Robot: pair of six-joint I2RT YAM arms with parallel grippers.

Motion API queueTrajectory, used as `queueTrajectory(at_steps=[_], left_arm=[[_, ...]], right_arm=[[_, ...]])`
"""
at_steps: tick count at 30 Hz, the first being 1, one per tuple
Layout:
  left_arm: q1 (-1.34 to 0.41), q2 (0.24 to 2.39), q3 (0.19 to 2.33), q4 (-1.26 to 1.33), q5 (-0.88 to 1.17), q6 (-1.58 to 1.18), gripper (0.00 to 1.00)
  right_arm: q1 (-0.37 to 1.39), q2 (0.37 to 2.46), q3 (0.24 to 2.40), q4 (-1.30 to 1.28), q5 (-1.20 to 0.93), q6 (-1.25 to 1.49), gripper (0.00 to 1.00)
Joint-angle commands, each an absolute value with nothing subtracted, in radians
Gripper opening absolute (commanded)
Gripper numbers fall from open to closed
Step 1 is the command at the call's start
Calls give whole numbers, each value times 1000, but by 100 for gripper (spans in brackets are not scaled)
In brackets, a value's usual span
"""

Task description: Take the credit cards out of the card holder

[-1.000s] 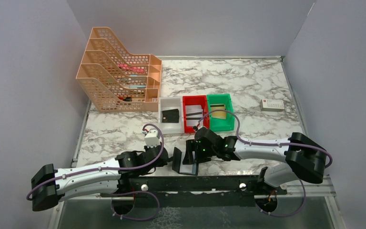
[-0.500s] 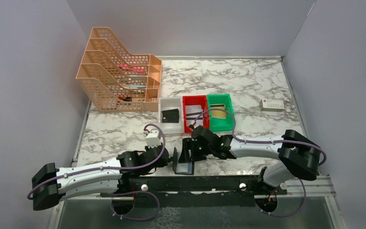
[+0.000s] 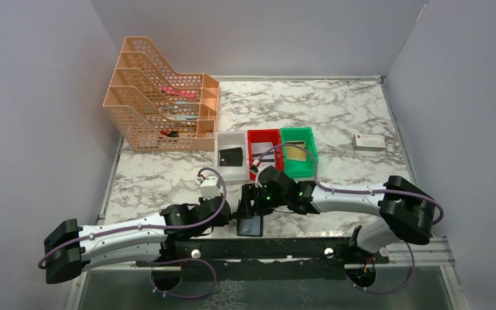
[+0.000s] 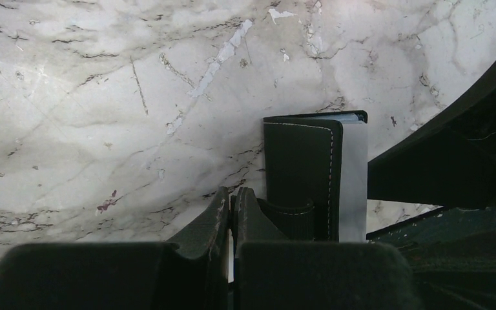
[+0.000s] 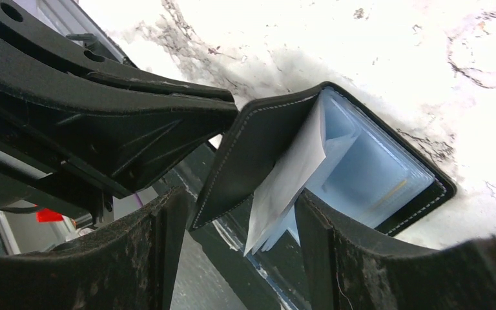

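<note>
The left end effector (image 4: 232,210) is closed, its fingers together just beside the card holder (image 4: 303,174). The holder's long axis runs front to back, at the near edge of the desk (image 4: 103,97). The right end effector (image 5: 239,197) is open, straddling the holder's raised black cover. Compared with a second ago, it sits further left and the holder has turned.

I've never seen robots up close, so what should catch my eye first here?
At the near edge of the table, a black card holder is half open: the shut left claw is just beside its cover, the open right claw straddles the pale leaves inside. Behind them stand white, red and green bins, and a peach file rack at the back left.
</note>
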State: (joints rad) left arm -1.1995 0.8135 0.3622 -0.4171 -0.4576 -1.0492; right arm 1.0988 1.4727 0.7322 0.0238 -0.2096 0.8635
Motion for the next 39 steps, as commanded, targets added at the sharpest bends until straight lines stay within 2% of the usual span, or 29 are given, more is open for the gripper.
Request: queueTrajectory(at_steps=[1,6,10,13,16,22,25,30,33,39], left_arm=[[-1201,790,357,-397,-436,-1036,0],[-1200,783,361,-398,-439,-1033,0],[-1200,785,364,-399,-436,-1032,0],[-1200,785,361,-400,-433,-1034,1],[-1200,780,360,-404,-434,-1034,1],[-1200,763,354,-415,-442,-1037,2],[-1200,757,355,-421,-447,-1036,2],[-1200,756,359,-429,-449,-1036,4],[-1199,750,365,-439,-448,-1032,12],[-1199,719,374,-466,-450,-1029,46]], right_arm=[[1106,1500,761,87,-272,851,66],[1106,1503,730,163,-299,892,67],[1106,1481,689,172,-205,982,68],[1106,1463,664,164,-131,1033,64],[1106,1462,655,145,-92,1057,56],[1106,1462,653,153,-96,1043,32],[1106,1453,668,144,-81,1018,27],[1106,1443,718,73,-60,952,4],[1106,1411,724,0,-9,929,1],[1106,1286,676,-162,108,876,1]])
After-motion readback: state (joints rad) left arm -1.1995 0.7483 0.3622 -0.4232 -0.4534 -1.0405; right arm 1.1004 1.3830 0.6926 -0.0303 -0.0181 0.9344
